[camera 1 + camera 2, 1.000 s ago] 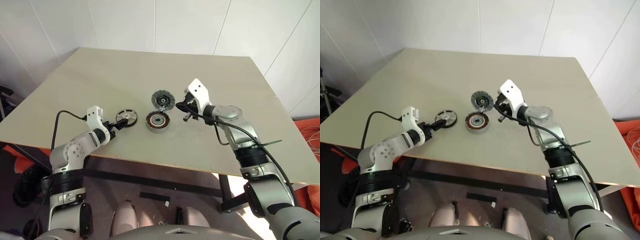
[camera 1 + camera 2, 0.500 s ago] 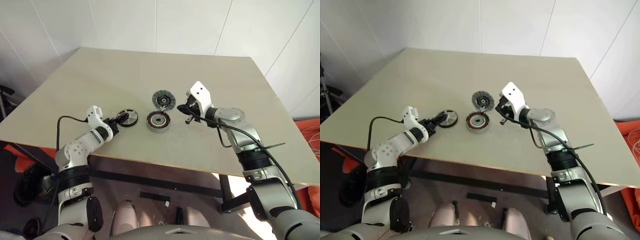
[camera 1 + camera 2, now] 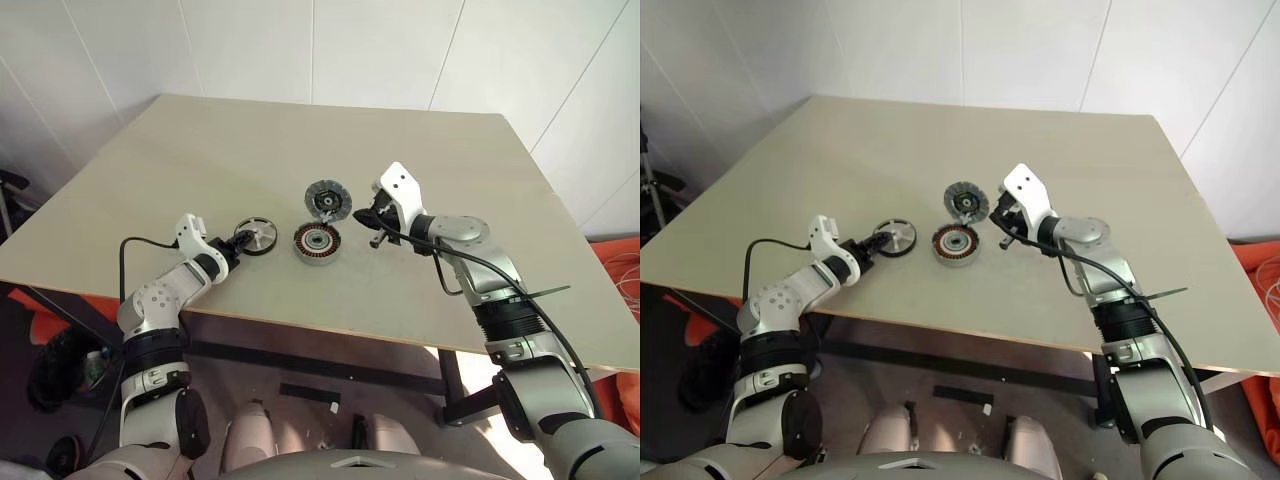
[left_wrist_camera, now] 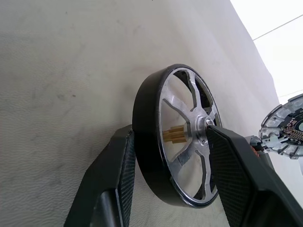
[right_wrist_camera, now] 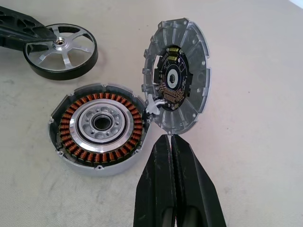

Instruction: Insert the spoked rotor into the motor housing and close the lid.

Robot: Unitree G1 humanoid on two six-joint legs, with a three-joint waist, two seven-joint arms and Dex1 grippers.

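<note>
Lying flat on the pale, slightly speckled bench, the spoked rotor was a round silver wheel with broad spokes, dark gaps and a thick black rim. The left hand had its two black fingers on either side of it, one finger against the outside of the rim and the other on the shiny hub, so the hand looked clamped on the rotor. A small gold-coloured toothed part showed at the middle of the wheel, partly hidden behind a spoke. The fingers had a fine bumpy pattern on their inner faces, and their lower ends were cut off by the picture edge. The motor housing sat on the bench just beside the rotor. It was a short round grey cup with a ring of copper-brown coils and a smooth silver hub with a dark hole. The lid stood tilted up on its edge, touching the housing's rim. Its ribbed grey face showed a dark middle with tiny parts too small to make out. The right hand hung near the housing and lid with its two black fingers pressed together, holding nothing.
</note>
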